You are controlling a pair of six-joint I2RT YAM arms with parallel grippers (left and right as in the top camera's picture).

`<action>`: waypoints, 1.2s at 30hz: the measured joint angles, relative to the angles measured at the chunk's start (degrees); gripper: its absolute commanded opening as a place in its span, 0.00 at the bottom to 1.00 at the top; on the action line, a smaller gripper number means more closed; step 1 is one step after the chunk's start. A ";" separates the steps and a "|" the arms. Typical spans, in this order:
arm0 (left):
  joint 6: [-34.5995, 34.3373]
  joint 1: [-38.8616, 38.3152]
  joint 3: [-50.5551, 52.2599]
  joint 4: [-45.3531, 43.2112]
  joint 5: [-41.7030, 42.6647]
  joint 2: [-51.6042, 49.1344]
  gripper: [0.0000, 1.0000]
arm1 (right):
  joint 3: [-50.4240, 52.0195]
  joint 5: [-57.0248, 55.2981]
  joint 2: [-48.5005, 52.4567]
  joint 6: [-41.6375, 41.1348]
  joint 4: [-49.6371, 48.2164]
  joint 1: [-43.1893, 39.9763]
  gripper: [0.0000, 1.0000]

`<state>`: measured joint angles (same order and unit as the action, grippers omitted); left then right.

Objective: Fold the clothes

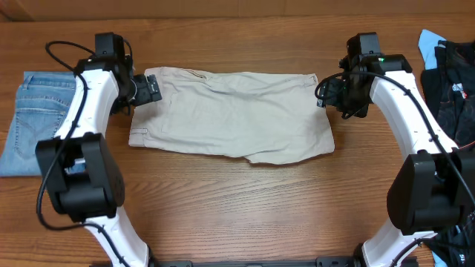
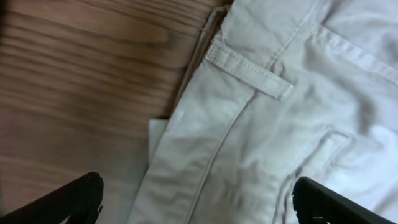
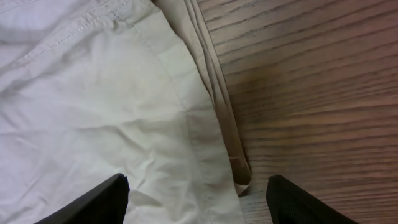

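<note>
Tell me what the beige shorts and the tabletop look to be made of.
Shorts: probably woven cotton-like twill, matte; stitched seams, belt loop and soft creases show. Table: wood or wood-look laminate, smooth low sheen; grain lines visible, cannot tell which.

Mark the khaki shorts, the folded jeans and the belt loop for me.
khaki shorts (image 1: 230, 111): overhead view, middle of the fabric.
folded jeans (image 1: 26, 126): overhead view, bare denim left of the arm.
belt loop (image 2: 249, 70): left wrist view, middle of the strip.
</note>
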<state>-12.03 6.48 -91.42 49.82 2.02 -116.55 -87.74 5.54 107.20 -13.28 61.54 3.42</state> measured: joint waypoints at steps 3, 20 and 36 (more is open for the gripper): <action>0.00 0.04 0.17 -1.09 1.90 -4.26 1.00 | 0.00 0.00 0.00 -0.02 0.07 0.00 0.75; 1.99 1.51 -0.83 2.32 20.24 -9.62 0.04 | 0.00 0.00 0.00 -0.04 0.59 0.00 0.78; 4.81 10.34 -6.84 16.76 12.83 8.02 0.04 | 0.00 13.79 0.00 6.16 -1.46 5.01 0.35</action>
<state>-7.22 16.82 -98.26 66.59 14.85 -108.53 -87.74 19.33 107.20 -7.11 60.07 8.43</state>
